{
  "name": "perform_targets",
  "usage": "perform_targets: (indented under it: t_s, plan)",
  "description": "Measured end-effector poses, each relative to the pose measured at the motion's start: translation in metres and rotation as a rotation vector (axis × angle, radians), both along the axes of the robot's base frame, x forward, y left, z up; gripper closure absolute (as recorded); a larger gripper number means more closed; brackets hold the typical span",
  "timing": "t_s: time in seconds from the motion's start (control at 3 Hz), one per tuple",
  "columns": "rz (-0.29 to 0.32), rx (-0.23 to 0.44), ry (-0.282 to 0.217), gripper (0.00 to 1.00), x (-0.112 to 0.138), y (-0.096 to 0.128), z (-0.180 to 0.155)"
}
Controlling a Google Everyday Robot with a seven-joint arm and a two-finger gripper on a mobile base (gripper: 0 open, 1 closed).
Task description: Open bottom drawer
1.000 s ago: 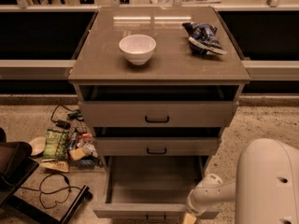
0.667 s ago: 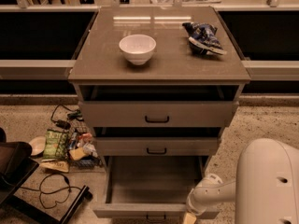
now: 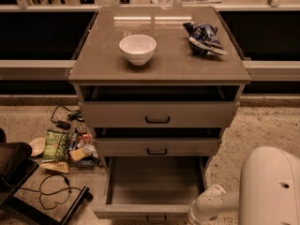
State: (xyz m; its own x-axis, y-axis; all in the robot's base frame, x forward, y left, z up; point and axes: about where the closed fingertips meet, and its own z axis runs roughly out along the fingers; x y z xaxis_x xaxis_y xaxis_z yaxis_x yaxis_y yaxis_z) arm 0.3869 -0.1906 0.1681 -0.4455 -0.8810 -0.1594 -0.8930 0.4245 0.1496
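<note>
The bottom drawer (image 3: 154, 182) of the grey-beige cabinet is pulled far out, showing its plain empty tray. Its front edge (image 3: 140, 211) lies at the bottom of the view, with the small black handle (image 3: 156, 218) just showing. The top drawer (image 3: 157, 114) and middle drawer (image 3: 157, 146) stand slightly out, each with a black bar handle. My white arm (image 3: 269, 186) fills the lower right. My gripper (image 3: 199, 215) is at the drawer's front right corner, partly cut off by the frame edge.
A white bowl (image 3: 138, 48) and a blue chip bag (image 3: 204, 37) sit on the cabinet top (image 3: 159, 64). Snack packets and clutter (image 3: 63, 146) lie on the floor to the left, with cables (image 3: 51, 191) and a dark chair base (image 3: 14, 170).
</note>
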Motion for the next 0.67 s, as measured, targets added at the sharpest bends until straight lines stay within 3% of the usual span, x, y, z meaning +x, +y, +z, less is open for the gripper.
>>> perform_targets:
  t_s: [0.33,0.67]
  plan:
    - [-0.027,0.003,0.051,0.46,-0.0317,-0.0051,-0.0083]
    - [-0.027,0.003,0.051,0.69,-0.0317,-0.0051,-0.0083]
